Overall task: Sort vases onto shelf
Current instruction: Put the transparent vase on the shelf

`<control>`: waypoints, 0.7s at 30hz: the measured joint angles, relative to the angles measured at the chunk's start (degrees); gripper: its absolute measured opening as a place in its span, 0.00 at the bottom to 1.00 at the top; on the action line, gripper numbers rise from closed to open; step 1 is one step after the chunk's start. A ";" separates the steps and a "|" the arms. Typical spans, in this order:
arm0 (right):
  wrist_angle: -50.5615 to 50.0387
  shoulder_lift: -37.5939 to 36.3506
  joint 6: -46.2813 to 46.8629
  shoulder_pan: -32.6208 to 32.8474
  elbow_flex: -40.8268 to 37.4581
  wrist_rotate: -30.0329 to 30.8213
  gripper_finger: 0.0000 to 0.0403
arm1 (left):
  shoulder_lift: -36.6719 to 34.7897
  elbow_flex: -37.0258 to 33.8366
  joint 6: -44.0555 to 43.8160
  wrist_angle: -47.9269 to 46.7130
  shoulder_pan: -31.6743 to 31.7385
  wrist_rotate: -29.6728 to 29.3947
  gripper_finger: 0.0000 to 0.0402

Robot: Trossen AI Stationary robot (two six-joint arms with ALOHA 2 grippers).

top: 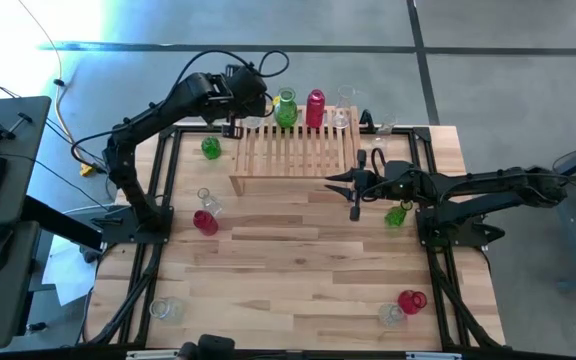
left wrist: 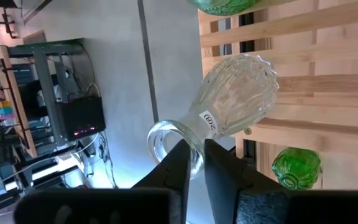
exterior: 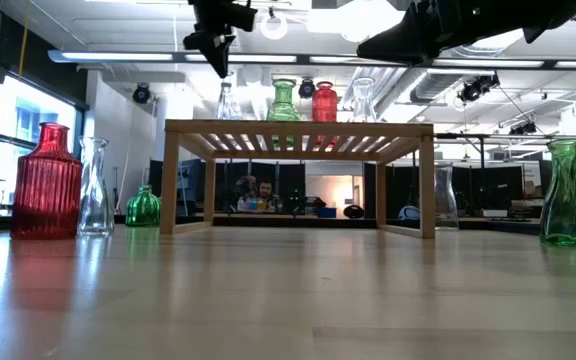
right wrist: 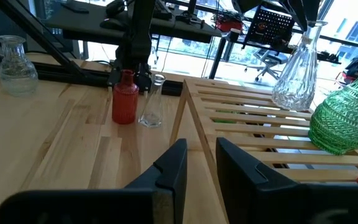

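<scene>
The left gripper pinches the rim of a ribbed clear glass vase standing on the slatted light-wood shelf. The right gripper, empty with fingers slightly apart, hovers beside the shelf.

A: The low light-wood slatted shelf is showing pale blond, close in tone to the plank tabletop, which is running in light honey-coloured boards.

B: On the shelf the ribbed green glass vase is glowing bright green, and the red glass bottle beside it is reading pinkish red.

A: The clear ribbed glass vase is carrying moulded vertical ridges and a small white label.

B: On the table the ribbed red glass bottle is showing deep red with fine vertical ribs, and the tall green ribbed vase is shining mid green.

A: Both arms are looking matt black.
</scene>
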 joint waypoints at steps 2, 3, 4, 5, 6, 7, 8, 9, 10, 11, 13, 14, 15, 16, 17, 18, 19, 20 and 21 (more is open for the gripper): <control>0.00 0.00 0.02 0.00 0.00 0.00 0.17 | 0.02 0.00 -0.02 0.17 0.00 -0.06 0.11; 0.00 0.00 0.00 0.00 0.00 0.00 0.17 | 0.02 0.00 -0.02 0.17 0.00 -0.12 0.12; 0.00 0.00 0.02 0.00 0.00 0.00 0.17 | 0.02 0.00 -0.02 0.17 0.00 -0.23 0.13; 0.00 0.00 0.01 0.00 0.00 0.00 0.17 | 0.02 0.00 -0.02 0.17 0.00 -0.45 0.14; 0.00 -0.01 0.01 0.00 0.00 0.00 0.17 | 0.02 0.00 -0.02 0.17 0.00 -0.68 0.15; 0.00 0.00 0.00 0.00 0.00 0.00 0.17 | 0.02 0.00 0.00 0.17 0.00 -0.95 0.16; 0.00 0.00 0.02 0.00 0.00 0.00 0.17 | 0.02 0.00 0.15 0.17 0.00 -1.24 0.17; 0.00 0.00 0.00 0.00 0.00 0.00 0.17 | 0.02 0.00 0.34 0.18 0.00 -1.53 0.17; 0.00 0.00 0.00 0.00 0.00 0.00 0.17 | 0.02 0.00 0.63 0.32 0.00 -1.83 0.18; 0.00 0.00 0.02 0.00 0.00 0.00 0.17 | 0.02 0.00 0.87 0.52 0.00 -1.89 0.19; 0.00 0.00 0.00 0.00 0.00 0.00 0.17 | 0.02 0.00 1.13 1.03 0.00 -2.03 0.20; 0.00 0.00 0.02 0.00 0.00 0.00 0.17 | 0.02 0.00 1.30 1.34 -0.01 -2.20 0.20; 0.00 0.00 0.02 0.00 0.00 0.00 0.17 | 0.02 0.00 1.39 1.74 -0.02 -2.59 0.20; 0.00 0.00 0.01 0.00 0.00 0.00 0.17 | 0.02 0.00 1.63 2.13 -0.02 -3.03 0.21; 0.00 0.00 0.01 0.00 0.00 0.00 0.17 | 0.02 -0.02 1.91 2.67 -0.02 -3.17 0.21; 0.00 0.00 0.01 0.00 0.00 0.00 0.17 | 0.02 -0.04 2.31 3.44 -0.02 -3.21 0.21; 0.00 0.00 0.02 0.00 0.00 0.00 0.17 | 0.03 -0.04 2.79 4.10 -0.12 -3.19 0.21; -0.02 0.00 0.02 0.00 0.00 0.00 0.17 | 0.02 -0.04 3.15 4.66 -0.30 -3.21 0.21; -0.04 0.00 0.00 0.00 0.00 0.00 0.17 | 0.02 0.12 3.32 4.79 -0.44 -3.21 0.21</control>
